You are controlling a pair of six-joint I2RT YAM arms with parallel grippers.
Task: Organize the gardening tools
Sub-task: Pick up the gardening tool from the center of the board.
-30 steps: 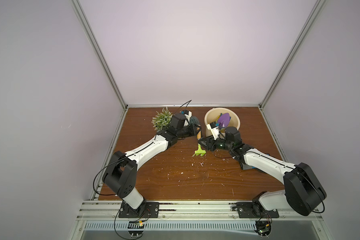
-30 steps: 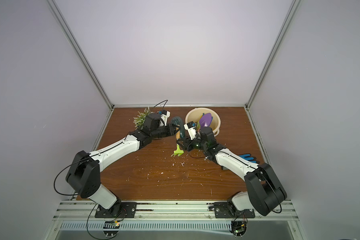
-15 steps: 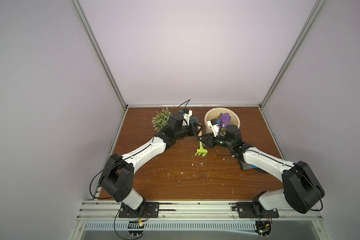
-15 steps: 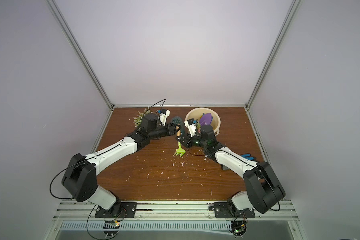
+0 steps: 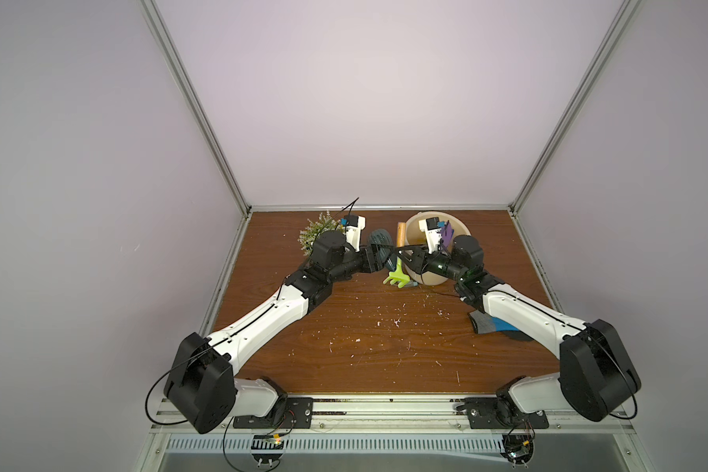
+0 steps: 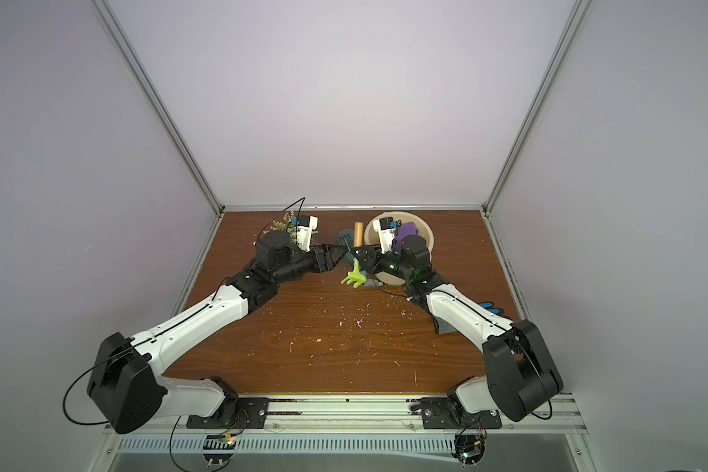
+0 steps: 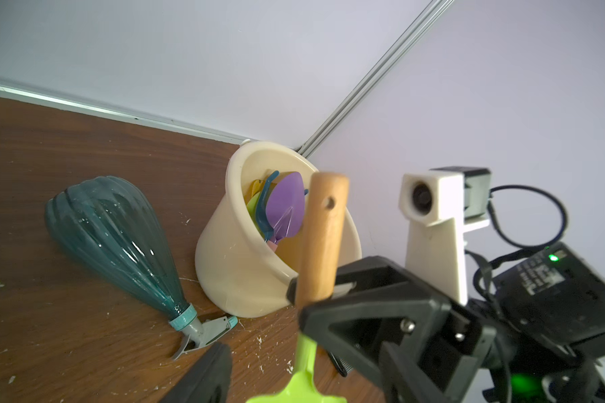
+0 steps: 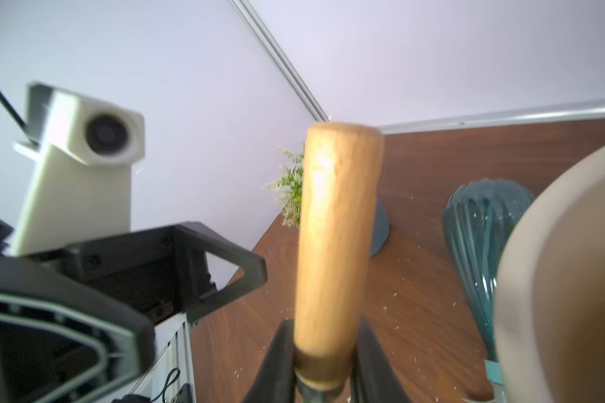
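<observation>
Left wrist view looks into the cream bucket (image 7: 231,265) on the bench (image 7: 49,157). Teal spray bottle (image 7: 112,233) lies beside it, purple trowel (image 7: 285,206) inside. Right wrist view shows right jaws clamping the lime-green rake's (image 8: 332,244) wooden handle, and left jaws spread wide, empty.

lime-green rake (image 5: 397,278), teal spray bottle (image 7: 112,237), purple trowel (image 7: 285,206), cream bucket (image 7: 231,272)

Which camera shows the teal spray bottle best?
The left wrist view: the spray bottle lies whole on its side, body to trigger. The right wrist view catches mostly its body; both top views show it small, partly hidden.
</observation>
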